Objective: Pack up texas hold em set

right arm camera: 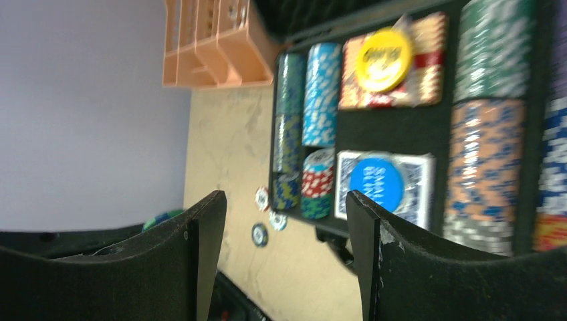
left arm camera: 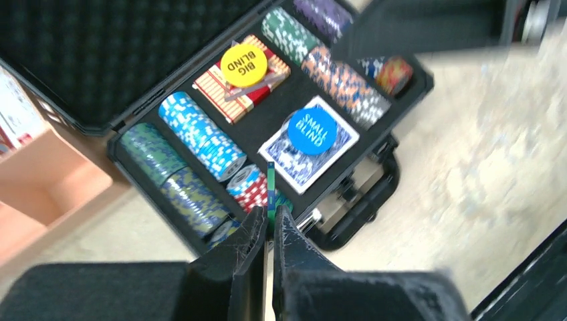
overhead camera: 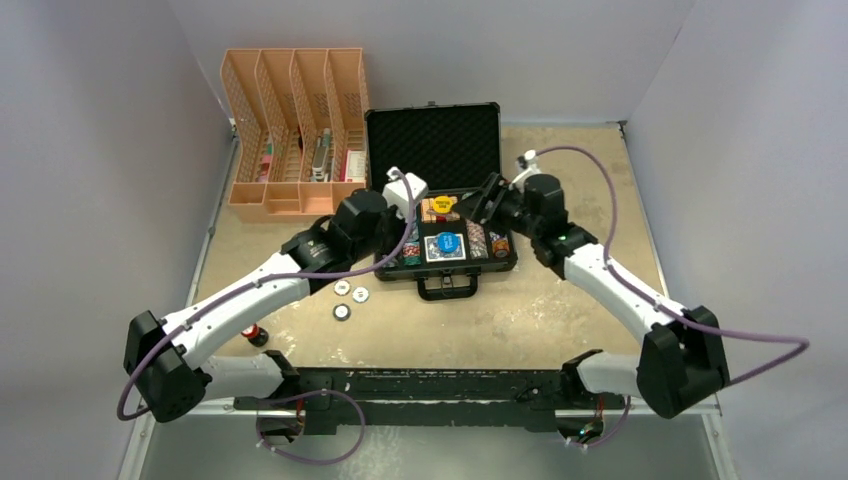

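Green chip [left arm camera: 271, 194] clamped edge-on in L pincer [left arm camera: 269, 217] over case [left arm camera: 261, 130] front; R pincer [right arm camera: 284, 200] apart

The case [overhead camera: 432, 145] lid is lined with matt black egg-crate foam. Inside the case, the poker chips [left arm camera: 200, 134] look smooth and glossy, the yellow disc [left arm camera: 243, 65] the glossiest. Left of the case, the organiser [overhead camera: 285, 90] is matt orange plastic. Under the case, the table [overhead camera: 560, 310] is rough, mottled, dull. The green chip [left arm camera: 271, 180] nipped in the left gripper [left arm camera: 269, 212] shows a smooth edge.
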Robot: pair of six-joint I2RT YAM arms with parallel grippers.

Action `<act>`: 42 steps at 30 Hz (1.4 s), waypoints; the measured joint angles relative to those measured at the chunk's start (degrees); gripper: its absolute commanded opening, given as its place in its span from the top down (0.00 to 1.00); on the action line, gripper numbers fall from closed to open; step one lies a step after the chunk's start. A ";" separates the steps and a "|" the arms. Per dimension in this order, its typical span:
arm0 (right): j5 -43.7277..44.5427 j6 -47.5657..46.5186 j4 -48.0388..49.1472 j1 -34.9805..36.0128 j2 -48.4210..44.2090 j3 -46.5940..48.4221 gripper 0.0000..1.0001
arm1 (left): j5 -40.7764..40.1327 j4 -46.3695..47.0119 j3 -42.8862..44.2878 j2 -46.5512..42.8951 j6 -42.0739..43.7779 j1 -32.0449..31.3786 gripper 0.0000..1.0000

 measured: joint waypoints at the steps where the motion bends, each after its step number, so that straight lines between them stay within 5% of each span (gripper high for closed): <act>1: 0.02 -0.94 -0.66 -1.70 -1.03 0.00 0.32 | 0.90 -2.40 1.62 0.46 3.65 0.02 1.00; 8: -0.52 -5.99 -3.98 -10.95 -6.67 -1.66 0.34 | 7.96 -15.17 5.31 7.13 29.18 0.04 1.00; 13: -2.12 -8.74 -6.67 -13.29 -8.31 -5.11 0.34 | 9.94 -19.78 7.43 16.26 37.75 0.07 1.00; 36: -3.98 -11.54 -8.37 -15.52 -10.80 -7.19 0.35 | 8.76 -20.41 13.68 25.55 41.53 -0.07 1.00; 42: -4.98 -11.50 -8.15 -15.78 -10.80 -7.65 0.35 | 14.12 -22.47 14.69 24.92 41.75 0.17 1.00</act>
